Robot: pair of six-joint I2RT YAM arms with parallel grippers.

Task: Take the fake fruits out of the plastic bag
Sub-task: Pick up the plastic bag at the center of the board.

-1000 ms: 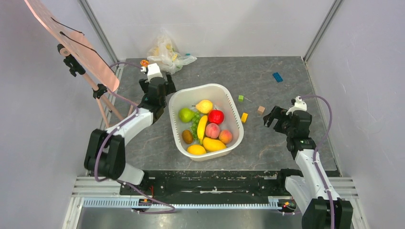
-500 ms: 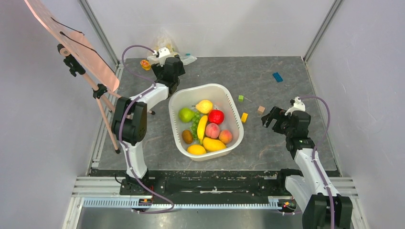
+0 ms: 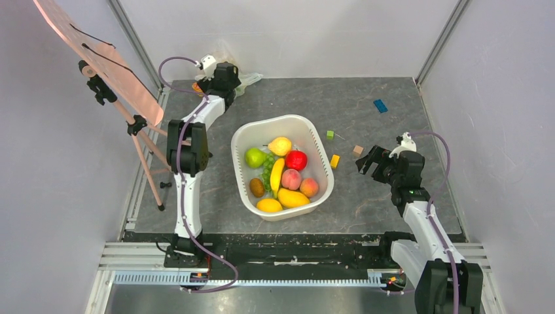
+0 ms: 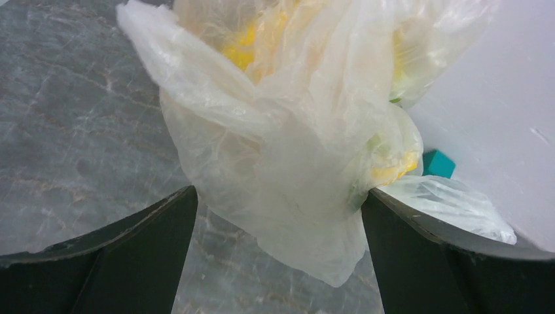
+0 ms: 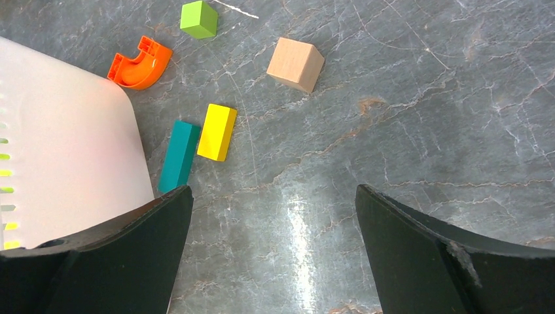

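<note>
Bag [image 4: 281, 163] lay at eleven o'clock inside the wide-open left end effector [image 4: 278, 196], apparently for pinching. Right end effector [image 5: 271, 190] hung wide apart at three o'clock, idle.

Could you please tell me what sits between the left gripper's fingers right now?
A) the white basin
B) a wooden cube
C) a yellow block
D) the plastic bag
D: in the left wrist view the see-through plastic bag fills the gap between the wide-open fingers of the left gripper.
</note>
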